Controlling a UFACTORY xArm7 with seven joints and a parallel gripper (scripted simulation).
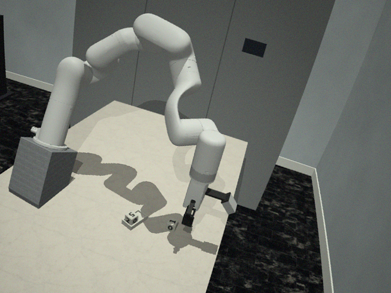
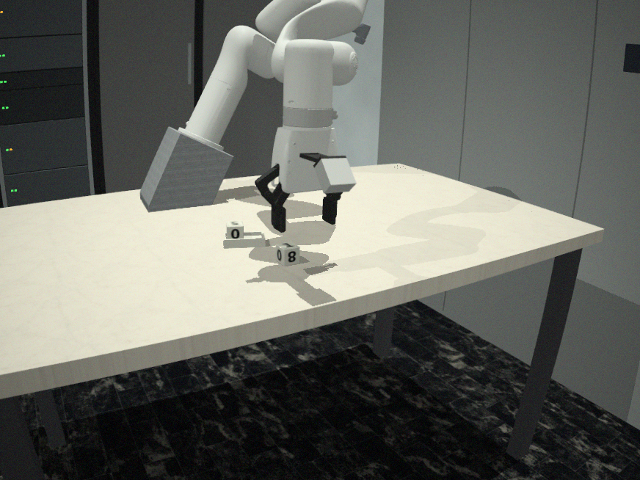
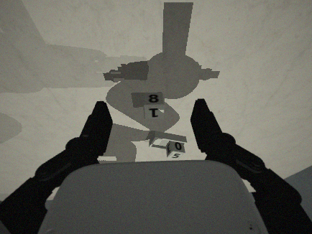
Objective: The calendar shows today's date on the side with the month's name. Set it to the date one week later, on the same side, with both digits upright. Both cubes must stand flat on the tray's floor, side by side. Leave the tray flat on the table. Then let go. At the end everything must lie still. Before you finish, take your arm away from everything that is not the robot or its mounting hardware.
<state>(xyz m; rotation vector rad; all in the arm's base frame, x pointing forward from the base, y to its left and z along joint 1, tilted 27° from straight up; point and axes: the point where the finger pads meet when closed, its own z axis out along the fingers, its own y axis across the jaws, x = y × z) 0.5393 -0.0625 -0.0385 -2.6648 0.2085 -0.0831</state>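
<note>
The tray (image 1: 127, 225) (image 2: 243, 244) (image 3: 170, 136) lies flat on the table. One white cube (image 1: 131, 217) (image 2: 234, 231) (image 3: 175, 149) stands in one end of it, with a 5 on top and a 0 and a 2 on side faces; the other end is empty. The second white cube (image 1: 171, 225) (image 2: 288, 255) (image 3: 154, 108) stands on the table outside the tray, with a 1 on top and a 0 and an 8 on side faces. My gripper (image 1: 187, 222) (image 2: 304, 226) (image 3: 151, 110) is open and empty, pointing down, above the table near the loose cube. The month's name is not readable.
The table (image 1: 89, 259) (image 2: 129, 289) has an edge (image 1: 210, 276) just beyond the gripper, away from the arm's base. The grey base block (image 1: 39, 176) (image 2: 186, 172) stands on the far side of the tray. The arm's shadow falls across the loose cube.
</note>
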